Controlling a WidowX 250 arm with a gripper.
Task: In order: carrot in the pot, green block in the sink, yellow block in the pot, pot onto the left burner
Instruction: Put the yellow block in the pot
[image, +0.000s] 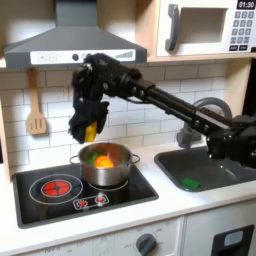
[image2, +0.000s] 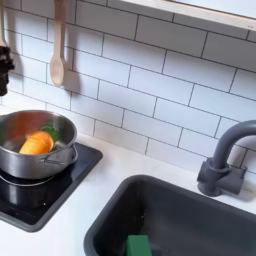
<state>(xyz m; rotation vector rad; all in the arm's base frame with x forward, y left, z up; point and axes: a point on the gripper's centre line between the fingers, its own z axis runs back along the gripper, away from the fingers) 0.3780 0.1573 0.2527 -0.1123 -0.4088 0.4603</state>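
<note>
- The yellow block (image: 91, 131) was pinched in the jaws of the gripper (image: 88, 132), held in the air above the pot's back-left rim in the first exterior view, clear of the steel.
- The pot (image: 105, 166) stood on the stove (image: 60, 200) over its right burner, toward the cooktop's back right corner, with the carrot (image: 103, 160) already lying inside; in the second exterior view the carrot (image2: 37, 143) rested against the pot wall (image2: 30, 160).
- The green block (image: 190, 183) lay in the sink (image: 215, 165) near its front edge; the second exterior view showed it (image2: 138, 246) at the basin's near edge, below the faucet (image2: 225, 160).
- By this, the third step seemed in hand: carrot and green block looked done, the yellow block not yet dropped.
- The next move would call for carrying the block a little forward and right until it was over the pot's mouth, lowering, then letting go so it lands beside the carrot rather than on the rim.
- The left burner (image: 55, 186) lay bare, ready for the pot afterwards.
- The setting was a toy kitchen: pale countertop (image: 175, 205), white tiled wall (image2: 160, 80), a wooden spatula (image: 36, 110) hanging, a range hood (image: 70, 40) and microwave (image: 205, 25) above.
</note>
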